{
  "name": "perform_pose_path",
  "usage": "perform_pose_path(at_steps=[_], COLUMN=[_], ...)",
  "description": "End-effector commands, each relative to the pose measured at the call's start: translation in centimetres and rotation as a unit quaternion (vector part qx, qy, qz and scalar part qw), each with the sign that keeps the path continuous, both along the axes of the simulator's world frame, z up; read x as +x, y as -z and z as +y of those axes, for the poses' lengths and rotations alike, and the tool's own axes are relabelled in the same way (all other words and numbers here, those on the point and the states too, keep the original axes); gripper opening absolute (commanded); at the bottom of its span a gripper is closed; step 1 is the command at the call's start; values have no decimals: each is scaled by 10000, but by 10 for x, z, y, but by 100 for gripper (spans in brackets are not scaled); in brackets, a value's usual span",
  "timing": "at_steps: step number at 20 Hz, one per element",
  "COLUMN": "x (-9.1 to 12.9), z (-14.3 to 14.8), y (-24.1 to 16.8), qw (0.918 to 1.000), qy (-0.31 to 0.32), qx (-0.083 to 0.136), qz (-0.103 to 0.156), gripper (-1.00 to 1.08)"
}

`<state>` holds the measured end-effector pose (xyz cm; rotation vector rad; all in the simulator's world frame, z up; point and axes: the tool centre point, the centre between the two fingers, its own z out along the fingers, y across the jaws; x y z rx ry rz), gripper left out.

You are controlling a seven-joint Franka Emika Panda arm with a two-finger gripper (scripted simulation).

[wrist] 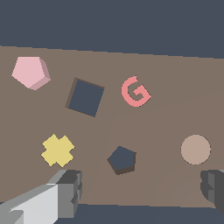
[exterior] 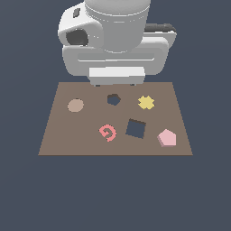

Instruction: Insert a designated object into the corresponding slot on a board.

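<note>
The light-pink pentagon block (exterior: 167, 137) (wrist: 30, 72) lies flat on the brown board (exterior: 63, 135) (wrist: 175, 96), near its front corner at the exterior view's right. The small dark pentagon slot (exterior: 113, 99) (wrist: 122, 159) is near the board's far edge, in the middle. My gripper (exterior: 115, 85) (wrist: 142, 192) hangs above that far edge, close to the slot and well away from the block. Its grey fingers (wrist: 70, 192) stand wide apart and hold nothing.
Also on the board are a larger dark square cut-out (exterior: 135, 128) (wrist: 85, 97), a salmon G-shaped piece (exterior: 108, 133) (wrist: 135, 91), a yellow cross-shaped piece (exterior: 146, 102) (wrist: 57, 150) and a tan round disc (exterior: 75, 105) (wrist: 195, 149). Dark blue-grey floor surrounds the board.
</note>
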<state>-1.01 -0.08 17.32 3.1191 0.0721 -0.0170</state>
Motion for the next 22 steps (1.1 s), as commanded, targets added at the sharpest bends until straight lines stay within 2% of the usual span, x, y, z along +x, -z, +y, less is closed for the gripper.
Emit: perform_pose_path(at_steps=[1,12,22], x=[0,1,7], z=[0,13,47], y=[0,8,28], qw=[10000,9996,9940], qy=[0,297,1092], qx=[0,4,15], qz=[0,-6,-22], gripper=[100,100,100])
